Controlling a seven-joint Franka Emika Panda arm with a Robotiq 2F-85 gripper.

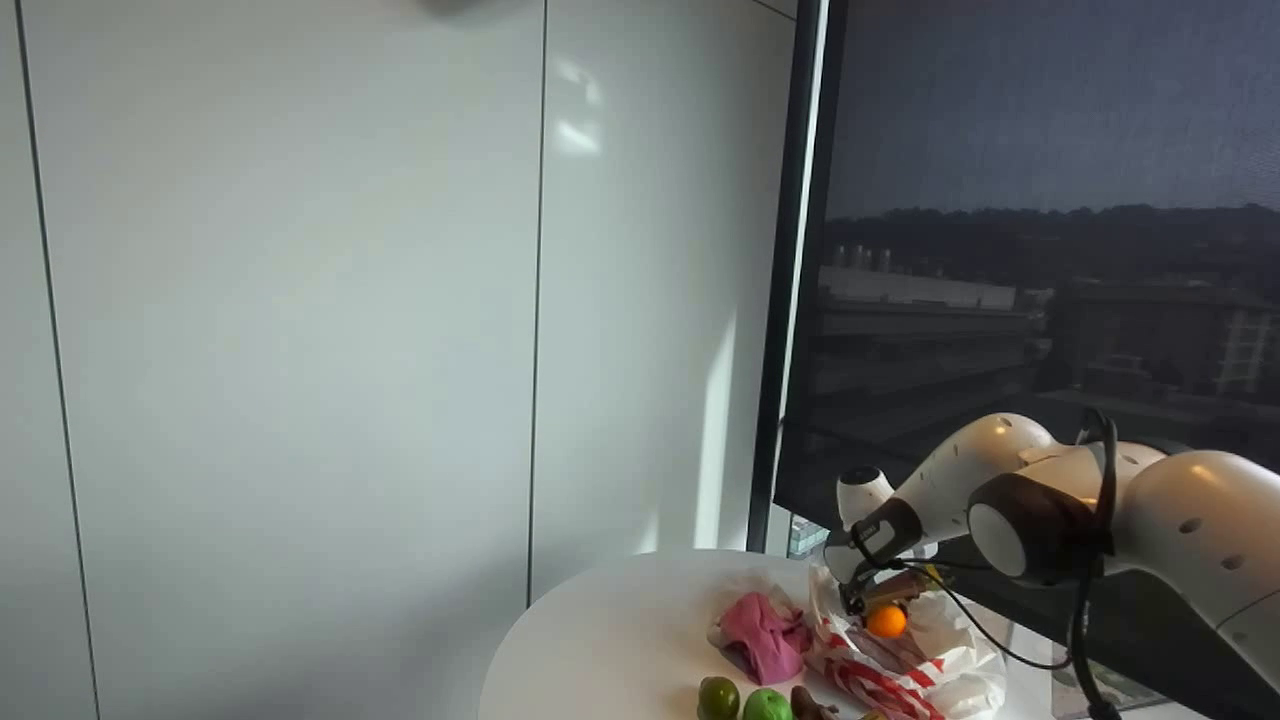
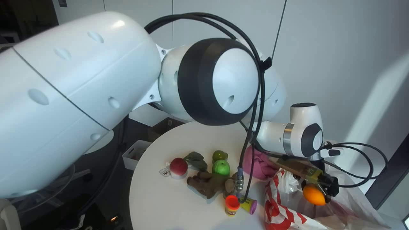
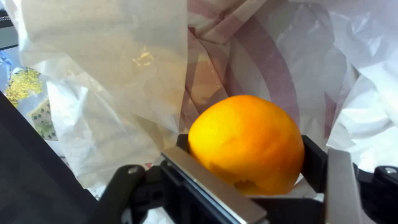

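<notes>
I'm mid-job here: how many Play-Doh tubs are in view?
2, both on the table: a red-lidded tub standing upright, and a purple-lidded tub lying on its side beside it. Others may be hidden behind the arm or inside the bag.

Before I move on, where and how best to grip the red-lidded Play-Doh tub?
Likely around its round wall, from above: the red-lidded Play-Doh tub stands upright, and the purple-lidded tub lying beside it crowds one side.
</notes>
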